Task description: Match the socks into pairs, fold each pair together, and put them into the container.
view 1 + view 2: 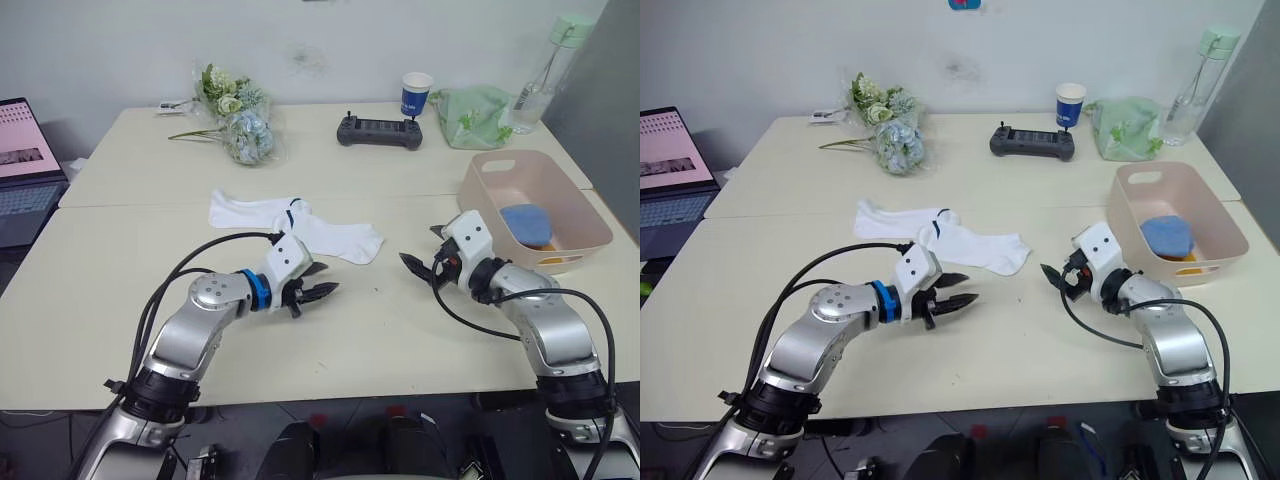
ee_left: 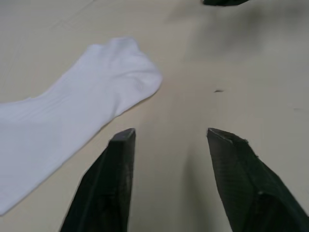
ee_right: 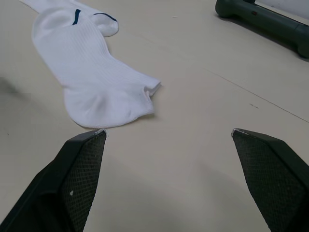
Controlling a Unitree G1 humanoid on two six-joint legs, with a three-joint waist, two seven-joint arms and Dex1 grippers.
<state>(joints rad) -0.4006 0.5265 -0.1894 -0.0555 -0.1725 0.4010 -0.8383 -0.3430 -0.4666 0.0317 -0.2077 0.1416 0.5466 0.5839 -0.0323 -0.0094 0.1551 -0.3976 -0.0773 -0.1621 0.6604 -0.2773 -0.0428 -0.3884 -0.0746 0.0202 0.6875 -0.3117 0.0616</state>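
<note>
Fingers of my L gripper (image 1: 318, 293) were apart, R gripper (image 1: 422, 262) wide, both empty; white socks (image 1: 330, 236) at L's 12 o'clock.

Ribbed knit socks (image 3: 91, 82) (matt tabletop (image 3: 203, 145))

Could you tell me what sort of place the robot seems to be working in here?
Probably an office or lab workspace: pale tables pushed together against a plain wall, an open laptop at the robot's left, and a handheld controller beside a paper cup.
</note>
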